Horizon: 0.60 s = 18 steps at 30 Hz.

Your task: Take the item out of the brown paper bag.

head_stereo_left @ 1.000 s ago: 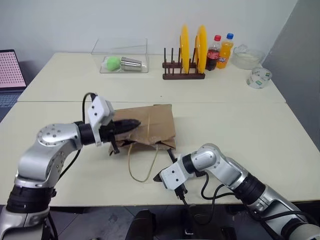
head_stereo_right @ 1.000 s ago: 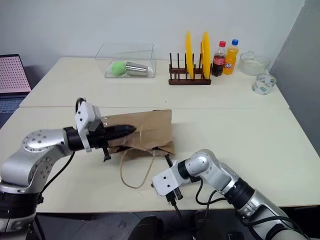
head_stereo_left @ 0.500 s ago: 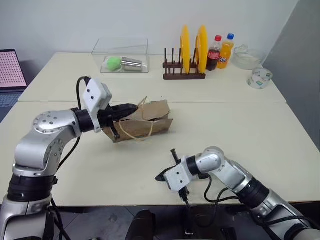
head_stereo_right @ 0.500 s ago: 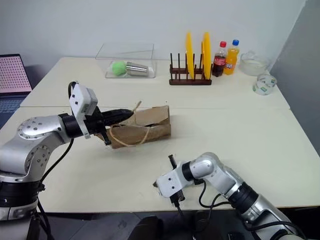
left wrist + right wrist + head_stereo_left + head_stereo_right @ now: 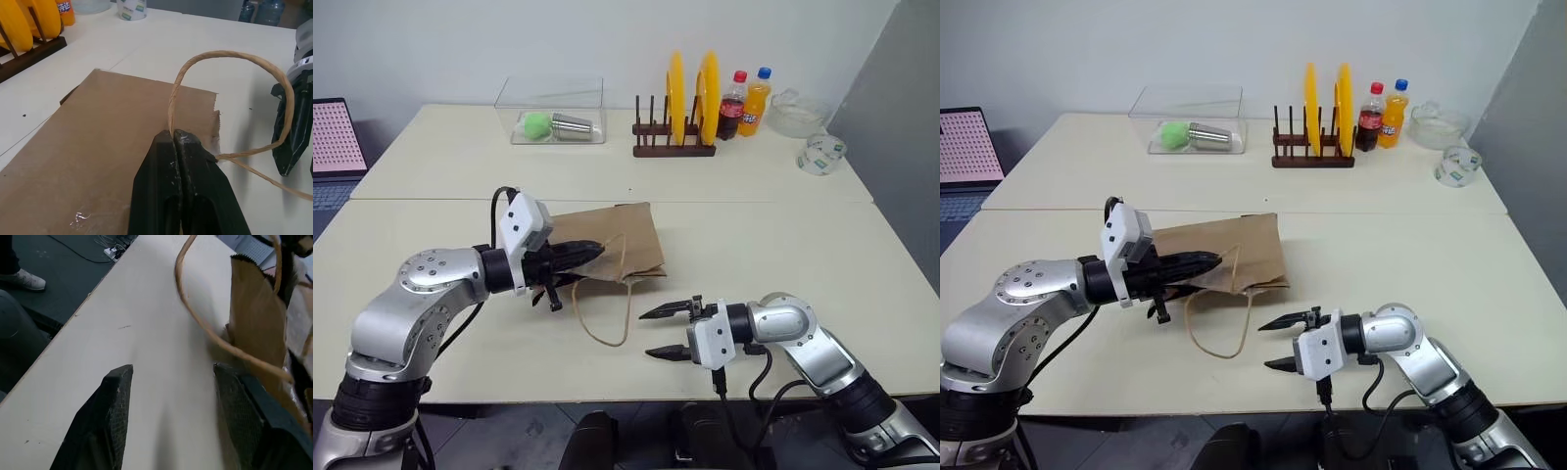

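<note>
The brown paper bag (image 5: 625,238) lies flat on the near table, its mouth toward me. My left gripper (image 5: 595,252) is shut on one tan string handle (image 5: 182,78) just above the bag's top face (image 5: 98,147). The other string loop (image 5: 607,315) trails on the table. My right gripper (image 5: 646,334) hovers open just right of that loop, its fingers pointing left at the bag's mouth (image 5: 257,308); nothing is between its fingers (image 5: 115,416). The item is hidden.
On the far table stand a rack with yellow plates (image 5: 690,98), cola (image 5: 731,103) and orange soda (image 5: 755,98) bottles, a clear box (image 5: 551,117) with a green ball and metal cup, a glass bowl (image 5: 798,113) and a tape roll (image 5: 820,154).
The bag, lifted by its handle half a second ago, lies flat again. My right gripper has opened, moved right and turned its fingers toward the bag.
</note>
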Motion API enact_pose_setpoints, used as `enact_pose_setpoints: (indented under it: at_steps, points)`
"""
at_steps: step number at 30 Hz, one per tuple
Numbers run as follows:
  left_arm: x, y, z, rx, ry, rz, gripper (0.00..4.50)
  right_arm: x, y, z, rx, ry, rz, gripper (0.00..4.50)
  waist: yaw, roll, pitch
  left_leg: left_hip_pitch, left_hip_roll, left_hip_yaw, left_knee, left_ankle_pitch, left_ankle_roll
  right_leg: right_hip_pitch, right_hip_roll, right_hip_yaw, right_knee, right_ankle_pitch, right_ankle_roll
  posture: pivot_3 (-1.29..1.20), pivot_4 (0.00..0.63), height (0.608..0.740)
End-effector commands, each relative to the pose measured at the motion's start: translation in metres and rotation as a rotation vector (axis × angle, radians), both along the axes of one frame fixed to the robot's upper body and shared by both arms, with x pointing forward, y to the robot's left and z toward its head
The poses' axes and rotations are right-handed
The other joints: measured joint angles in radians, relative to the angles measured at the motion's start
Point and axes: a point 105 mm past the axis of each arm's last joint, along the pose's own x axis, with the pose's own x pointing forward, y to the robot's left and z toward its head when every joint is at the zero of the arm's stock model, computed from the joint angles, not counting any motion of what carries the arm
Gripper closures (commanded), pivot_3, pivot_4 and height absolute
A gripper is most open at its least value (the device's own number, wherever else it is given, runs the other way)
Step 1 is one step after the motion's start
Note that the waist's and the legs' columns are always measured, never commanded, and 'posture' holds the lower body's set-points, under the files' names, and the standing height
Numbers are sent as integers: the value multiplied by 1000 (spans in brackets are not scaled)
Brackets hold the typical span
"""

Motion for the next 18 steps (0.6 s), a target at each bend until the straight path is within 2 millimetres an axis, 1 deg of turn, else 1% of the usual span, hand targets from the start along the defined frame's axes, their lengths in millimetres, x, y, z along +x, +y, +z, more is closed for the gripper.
enact_pose_setpoints:
  at_steps: [1, 3, 8, 14, 18]
  points:
    - [-6, -5, 7, -3, -42, -32, 4500, -4, 5, 15, 67, -110, 18, 1762, 0, 0, 0, 2, 0, 0, 0, 0, 0, 2, 0, 0, -1, 0, 0, 0, 150, 740]
    - [-6, -4, 6, -2, -40, -33, 4500, -4, 9, 15, 76, -137, 26, 1762, 0, 0, 0, 2, 0, 0, -1, 0, 0, 3, 0, 0, -1, 0, 0, 0, 150, 740]
    - [-7, -4, 5, 5, -37, -39, 4500, -11, 17, 6, 43, -200, 98, 1762, 0, 0, 0, 3, 0, 0, -1, 0, 0, 3, 0, 0, -2, 0, 0, 0, 150, 740]
    - [-7, -4, 4, 6, -37, -43, 4500, -8, 33, 0, 5, -250, 150, 1762, 0, 0, 0, 3, 0, 0, -1, 0, 0, 3, 1, 0, -1, -1, 0, 0, 150, 740]
    - [-7, -5, 3, 6, -36, -48, 4500, -2, 43, -4, -23, -273, 166, 1762, 0, 0, 0, 3, 0, 0, -1, 0, 0, 3, 1, 0, -2, -1, 0, 0, 150, 740]
